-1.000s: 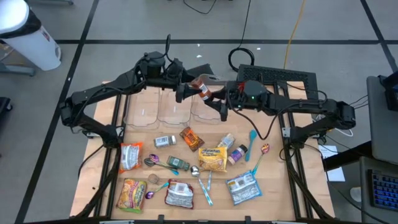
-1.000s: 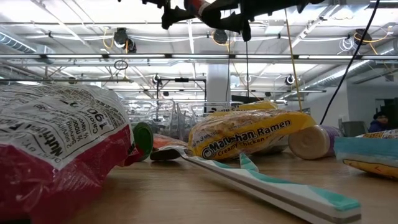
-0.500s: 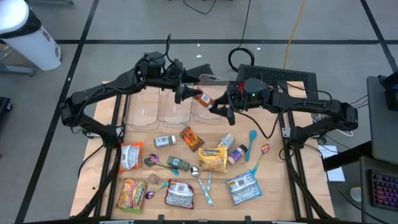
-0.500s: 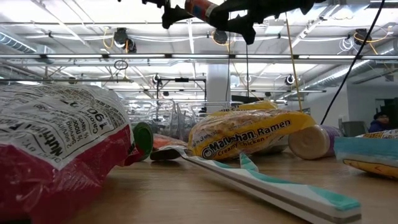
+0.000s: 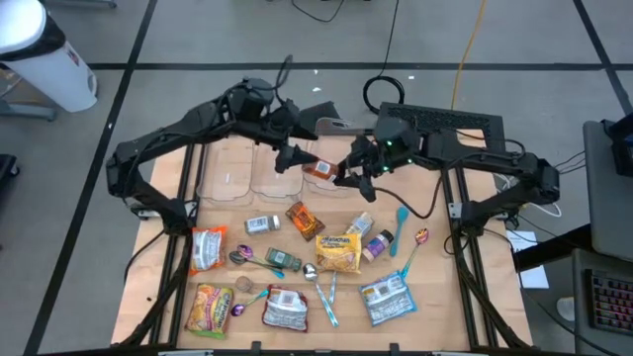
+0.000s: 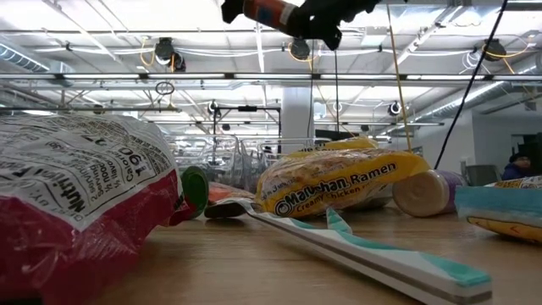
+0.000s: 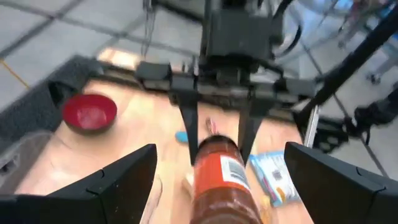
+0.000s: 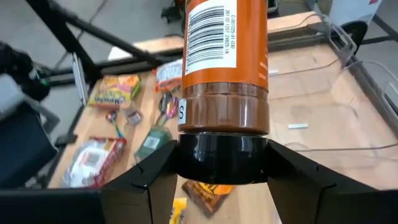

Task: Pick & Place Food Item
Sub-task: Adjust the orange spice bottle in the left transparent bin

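Right gripper [image 5: 341, 174]: clamped on the black cap end of the sauce bottle [image 5: 320, 169], holding it in the air over the far middle of the table [image 5: 158, 237]; in the right wrist view the two fingers [image 8: 149, 168] press the cap from both sides.
Sauce bottle: brown contents, orange label with a barcode, lying roughly level, clear of the table top, above the clear containers [image 5: 262, 173] at the far edge.
Left gripper [image 5: 287, 156]: fingers spread wide, holding nothing, facing the free end of the bottle just beside it; the left wrist view shows its own fingers [image 7: 124, 180] standing apart on either side of the bottle [image 7: 221, 177].
Clear containers: a row of see-through tubs along the far edge of the table, under both grippers.
Ramen packet [image 5: 338, 251]: yellow, flat near the middle of the table; in the low view its printed face [image 6: 347, 188] stands behind a teal-and-white utensil [image 6: 373, 250].
Red-and-white bag [image 5: 207, 247]: at the near edge, just left of the middle; it fills the near left of the low view [image 6: 76, 203].
Blue packet [image 5: 386, 299]: near the front, a little right of the middle.
Teal spoon [image 5: 401, 225]: toward the right edge, well apart from the grippers.
Other packets and small jars: scattered over the near half of the table.
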`<state>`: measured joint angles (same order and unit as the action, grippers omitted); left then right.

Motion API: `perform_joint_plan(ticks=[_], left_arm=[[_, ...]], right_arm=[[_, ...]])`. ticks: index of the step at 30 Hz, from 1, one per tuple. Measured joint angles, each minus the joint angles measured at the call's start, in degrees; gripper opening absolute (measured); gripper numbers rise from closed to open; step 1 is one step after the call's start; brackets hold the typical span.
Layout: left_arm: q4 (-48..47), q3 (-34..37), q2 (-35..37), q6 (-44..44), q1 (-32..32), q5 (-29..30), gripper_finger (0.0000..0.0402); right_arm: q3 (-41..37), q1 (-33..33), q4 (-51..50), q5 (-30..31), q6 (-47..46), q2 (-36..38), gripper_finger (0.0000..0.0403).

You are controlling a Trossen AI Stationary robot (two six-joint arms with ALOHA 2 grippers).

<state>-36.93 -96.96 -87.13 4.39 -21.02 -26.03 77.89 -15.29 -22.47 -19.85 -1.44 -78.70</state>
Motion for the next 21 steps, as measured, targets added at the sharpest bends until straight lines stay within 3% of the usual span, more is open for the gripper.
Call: perform_joint_plan(ticks=[7, 21], left_arm=[[-6.5, -4.8, -5.3, -1.7, 1.2, -0.9, 0.0360], [-16.0, -7.5, -8.7, -4.3, 1.8, -1.4, 0.0360]], right_arm=[[6.9, 0.8, -6.7, 0.0, 4.8, -3.5, 0.0196], [7.8, 1.2, -7.3, 0.2, 6.2, -4.5, 0.0196]])
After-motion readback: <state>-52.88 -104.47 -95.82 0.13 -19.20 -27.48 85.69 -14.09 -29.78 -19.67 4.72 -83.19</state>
